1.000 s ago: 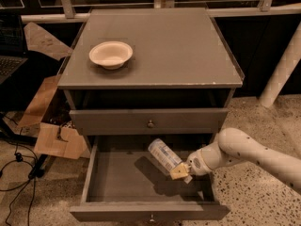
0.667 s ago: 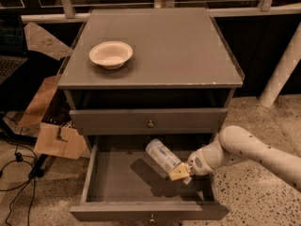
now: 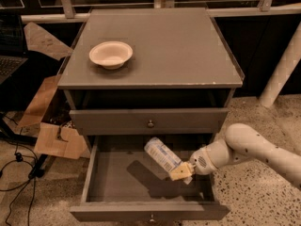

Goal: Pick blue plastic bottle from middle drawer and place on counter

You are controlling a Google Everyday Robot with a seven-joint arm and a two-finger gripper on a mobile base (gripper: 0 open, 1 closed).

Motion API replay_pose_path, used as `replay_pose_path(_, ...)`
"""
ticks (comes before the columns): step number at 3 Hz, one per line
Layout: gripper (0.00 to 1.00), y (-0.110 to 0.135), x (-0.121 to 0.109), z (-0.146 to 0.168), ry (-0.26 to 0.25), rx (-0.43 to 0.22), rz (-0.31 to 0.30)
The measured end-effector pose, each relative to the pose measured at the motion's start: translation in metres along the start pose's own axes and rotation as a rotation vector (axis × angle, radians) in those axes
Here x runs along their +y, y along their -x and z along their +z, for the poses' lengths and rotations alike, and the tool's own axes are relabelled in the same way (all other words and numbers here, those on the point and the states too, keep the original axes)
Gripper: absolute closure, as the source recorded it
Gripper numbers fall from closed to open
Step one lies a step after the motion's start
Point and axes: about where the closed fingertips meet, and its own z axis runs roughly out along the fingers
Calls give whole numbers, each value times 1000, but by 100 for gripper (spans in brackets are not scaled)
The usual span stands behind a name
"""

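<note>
The gripper (image 3: pixel 181 172) hangs inside the open middle drawer (image 3: pixel 113 182), toward the drawer's 3 o'clock side, its cream pads closed on one end of the blue plastic bottle (image 3: pixel 161 153). The bottle slants away from the gripper toward 10 o'clock, its free end highest and just below the closed upper drawer front (image 3: pixel 108 121). A dark shadow (image 3: pixel 143 173) lies on the drawer floor at the bottle's 7 o'clock. From that I judge the bottle is off the floor and carried, not resting. Holding it by the end keeps the pale arm (image 3: pixel 249 147), which comes in from 4 o'clock over the drawer's right wall, clear of the drawer's inside.

The table (image 3: pixel 174 46), the flat grey top of the cabinet, lies at 12 o'clock from the bottle and well above it. A shallow cream bowl (image 3: pixel 111 54) sits on it toward 10 o'clock, leaving bare the centre and the half on the arm's side.

What stands in the way is the upper drawer front with its knob (image 3: pixel 150 124) and the table's overhanging front edge (image 3: pixel 155 85). The bottle probably has to come out toward 6 o'clock before it rises, or its raised end could strike that front. Brown cardboard (image 3: pixel 56 142) and black cables (image 3: pixel 19 166) lie on the floor at 9 o'clock, and a white post (image 3: pixel 282 69) stands at 2 o'clock, all away from the likely path.
</note>
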Motion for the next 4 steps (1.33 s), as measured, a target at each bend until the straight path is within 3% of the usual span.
replay_pose_path(1,100,-2,44,-37,112,-37,-72)
replay_pose_path(2,100,-4,89,-72,151,-41,-158)
replay_pose_path(4,100,21,150,-139,123,-38,-281)
